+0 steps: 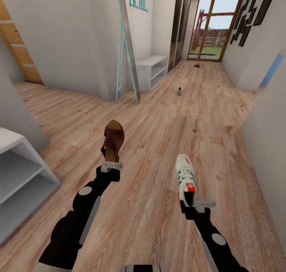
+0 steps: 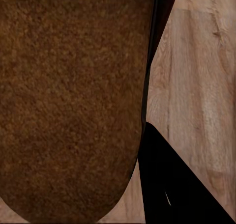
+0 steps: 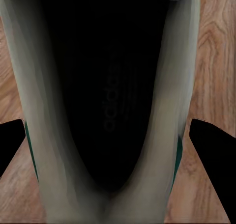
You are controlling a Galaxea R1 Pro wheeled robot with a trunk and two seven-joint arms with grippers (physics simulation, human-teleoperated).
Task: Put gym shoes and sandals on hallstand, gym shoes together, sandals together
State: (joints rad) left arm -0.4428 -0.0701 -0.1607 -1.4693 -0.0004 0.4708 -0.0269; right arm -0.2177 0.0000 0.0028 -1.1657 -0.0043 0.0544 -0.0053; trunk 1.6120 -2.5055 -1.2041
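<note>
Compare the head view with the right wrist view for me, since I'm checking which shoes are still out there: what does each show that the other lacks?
Head view alone: the left pincer holding a brown sandal, a second gym shoe and a dark item lying farther down the corridor, and a pale shelf unit at the left.

Right wrist view alone: the held shoe's dark inside with faint lettering.

Both: the white gym shoe in the right pincer, above the wood floor.

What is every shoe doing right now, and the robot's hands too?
Brown sandal: held up by the left gripper.
White gym shoe: held by the right gripper.
Other gym shoe: lying on the corridor floor.
Other sandal: on the floor, far off.
</note>
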